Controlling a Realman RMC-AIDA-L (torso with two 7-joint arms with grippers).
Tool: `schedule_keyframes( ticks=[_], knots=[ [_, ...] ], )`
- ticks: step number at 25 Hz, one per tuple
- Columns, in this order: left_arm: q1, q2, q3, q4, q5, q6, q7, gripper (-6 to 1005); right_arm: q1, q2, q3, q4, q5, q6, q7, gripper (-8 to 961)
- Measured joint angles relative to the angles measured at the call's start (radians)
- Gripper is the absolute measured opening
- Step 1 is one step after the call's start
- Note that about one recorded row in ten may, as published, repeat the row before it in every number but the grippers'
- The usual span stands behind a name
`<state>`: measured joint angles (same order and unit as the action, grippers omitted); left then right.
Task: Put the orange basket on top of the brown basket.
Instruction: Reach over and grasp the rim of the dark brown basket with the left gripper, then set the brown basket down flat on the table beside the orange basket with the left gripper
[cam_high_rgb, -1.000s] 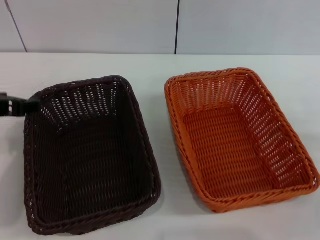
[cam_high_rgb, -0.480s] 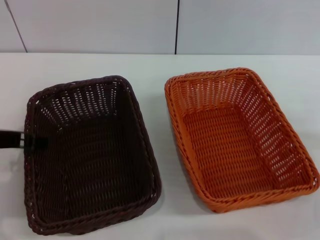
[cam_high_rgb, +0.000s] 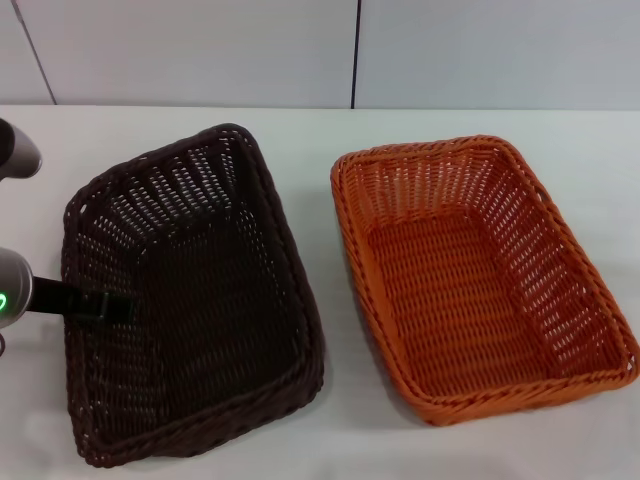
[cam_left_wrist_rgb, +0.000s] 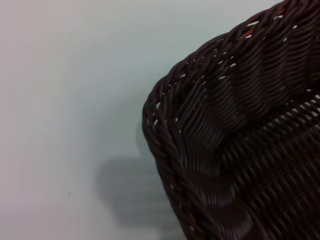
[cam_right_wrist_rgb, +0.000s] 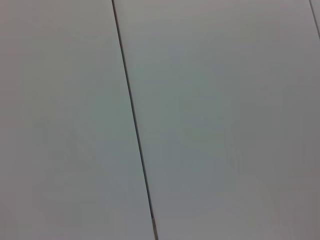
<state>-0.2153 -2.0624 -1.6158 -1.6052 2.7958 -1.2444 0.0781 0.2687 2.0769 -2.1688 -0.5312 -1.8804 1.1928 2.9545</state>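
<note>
1. while the woven brown basket (cam_high_rgb: 190, 300) sits at left of the frame, its right side raised, the left gripper (cam_high_rgb: 100, 305) reaches over its left rim; its grasp cannot be told.
2. the orange basket (cam_high_rgb: 480, 275), rectangular openwork wicker, rests at right on the white table (cam_high_rgb: 330, 130).

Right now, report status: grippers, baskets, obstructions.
Left gripper at the brown basket's left rim, reaching inside. Right gripper out of view. Orange basket on the table, to the right of the brown one, not stacked. Nothing between them.
</note>
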Motion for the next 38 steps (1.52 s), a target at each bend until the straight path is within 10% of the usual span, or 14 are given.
schedule_keyframes(
  ticks=[19,31,38],
  knots=[
    [-0.012,0.003,0.005,-0.056,-0.004,-0.009,0.22,353,0.006,0.0,0.009,0.004,0.0,0.0,0.0,810],
    [-0.096,0.005,-0.315,-0.04,-0.165,-0.141,0.809,327,-0.024,0.005,0.009,-0.022,0.0,0.012,0.0,809],
    [-0.315,0.016,-0.463,0.11,-0.253,-0.348,1.228,296,-0.042,0.007,0.002,-0.046,0.0,0.028,0.0,810]
  ],
)
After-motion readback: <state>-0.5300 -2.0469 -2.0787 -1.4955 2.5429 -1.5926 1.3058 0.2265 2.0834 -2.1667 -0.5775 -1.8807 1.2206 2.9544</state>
